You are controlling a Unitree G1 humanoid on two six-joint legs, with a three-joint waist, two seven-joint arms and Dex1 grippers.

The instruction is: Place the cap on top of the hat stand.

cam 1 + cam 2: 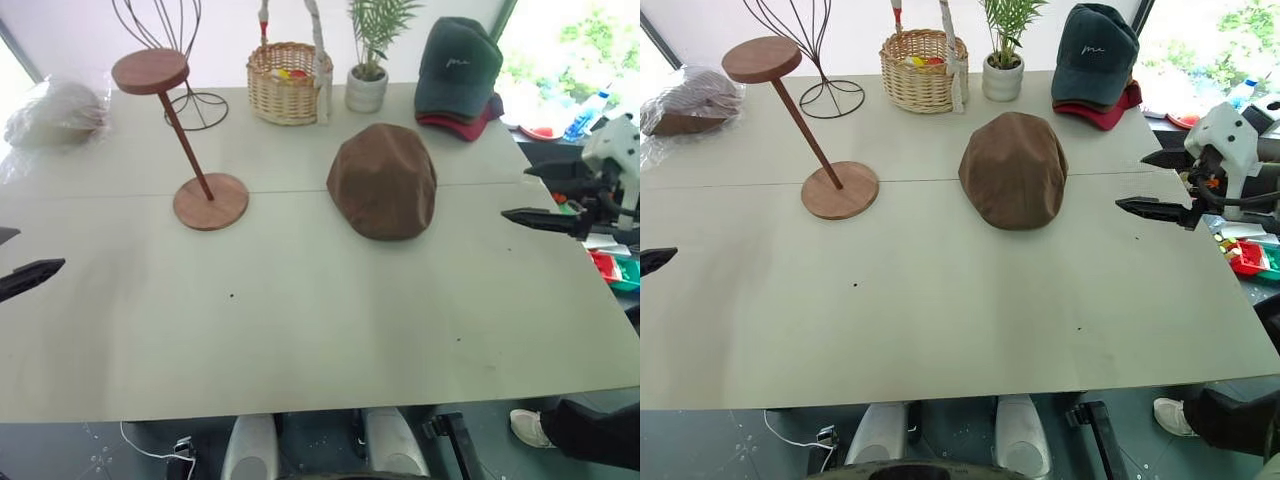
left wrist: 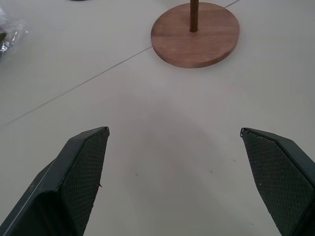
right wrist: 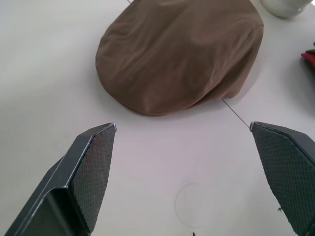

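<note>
A brown flat cap (image 1: pixel 382 181) lies dome-up on the pale grey table (image 1: pixel 300 330), right of centre, across the table's seam line. To its left, apart from it, stands the reddish-brown hat stand (image 1: pixel 185 140), its disc top bare above a slanted rod and round base. The right gripper (image 1: pixel 540 195) hovers at the table's right edge, fingers spread wide and holding nothing, pointed toward the cap. The left gripper (image 2: pixel 174 182) hangs over the table's left side, equally wide apart and empty, facing the stand's base. A wicker basket (image 1: pixel 288 82), a potted plant (image 1: pixel 368 60) and stacked caps (image 1: pixel 458 75) line the far edge.
</note>
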